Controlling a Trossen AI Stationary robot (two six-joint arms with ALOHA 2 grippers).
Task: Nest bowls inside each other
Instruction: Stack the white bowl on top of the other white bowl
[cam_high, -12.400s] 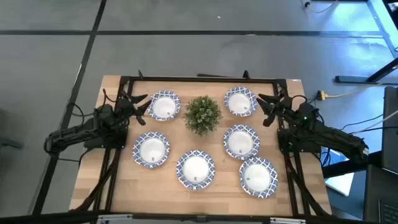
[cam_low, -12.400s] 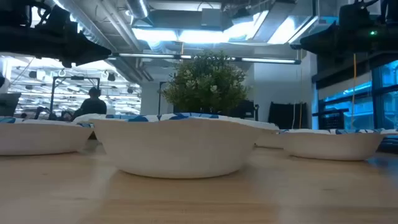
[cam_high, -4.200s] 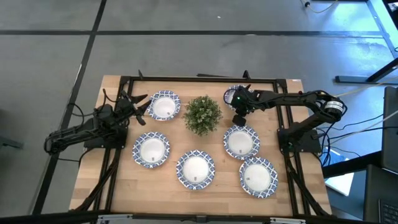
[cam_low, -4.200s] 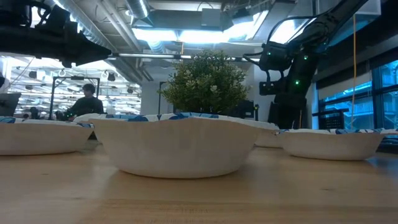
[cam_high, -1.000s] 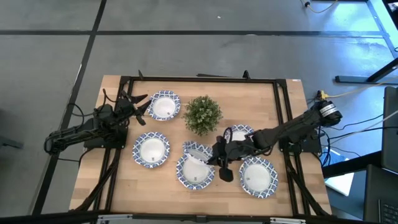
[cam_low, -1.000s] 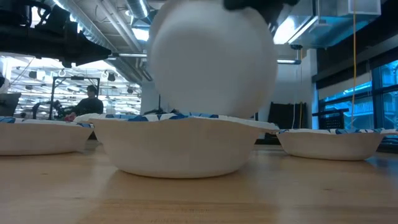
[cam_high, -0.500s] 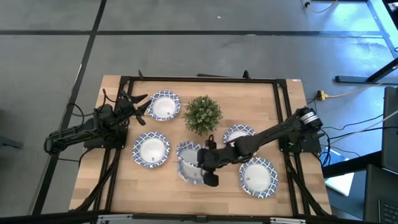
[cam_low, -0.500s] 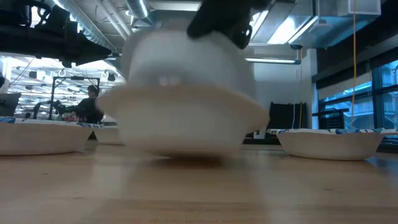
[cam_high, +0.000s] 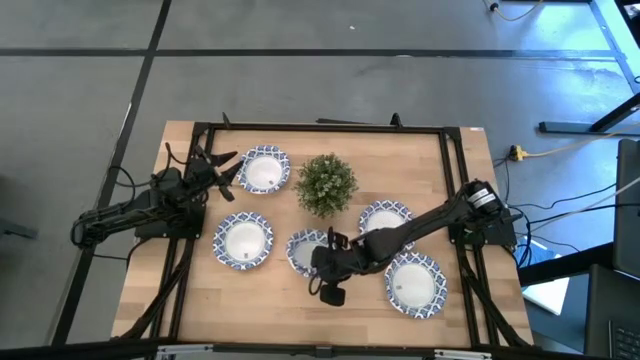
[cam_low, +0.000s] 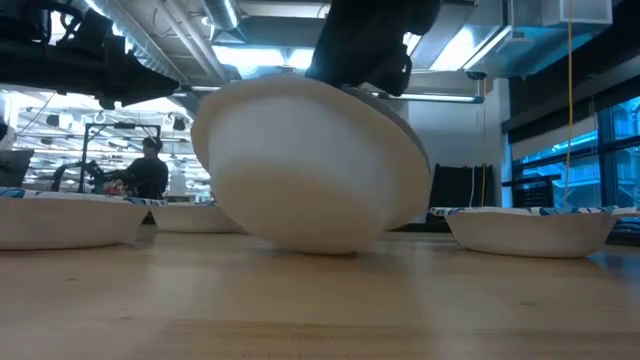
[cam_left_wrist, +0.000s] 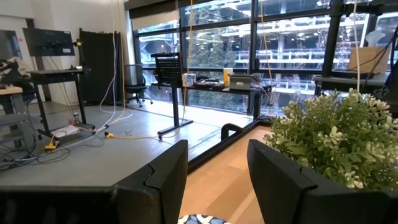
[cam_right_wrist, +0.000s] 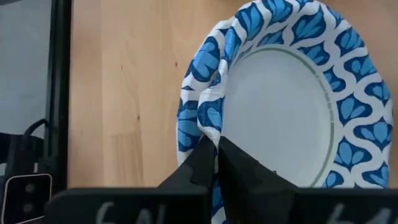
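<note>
Five bowl places show in the high view. Single bowls rest on their bases at far left (cam_high: 265, 170), left (cam_high: 243, 240), right (cam_high: 385, 218) and near right (cam_high: 415, 282). At near middle, two bowls sit one inside the other (cam_high: 306, 250), tilted, with the underside (cam_low: 310, 180) facing the near edge. My right gripper (cam_high: 320, 264) is shut on their near rim. My left gripper (cam_high: 232, 165) waits open beside the far-left bowl. My right gripper pinches the blue patterned rim (cam_right_wrist: 208, 127) of the nested bowls on their near-right side; its fingers (cam_right_wrist: 239, 165) come slanting from above and from the right. The inner rim lies within the outer rim (cam_right_wrist: 186, 121). The pair is tilted, near rim raised, its lower part (cam_low: 320, 245) on the table.
The potted plant (cam_high: 326, 184) stands at far middle, between the far-left bowl and the bare far-right spot. A black frame (cam_high: 320, 127) runs round the tabletop. Bare wood lies along the near edge (cam_high: 250, 310).
My right gripper has gone toward the table's left edge and down, bringing the tilted bowl that it holds onto the near-middle bowl. The two now sit nested and tipped, near rim up, shifted a little toward the far left. It has closed.
</note>
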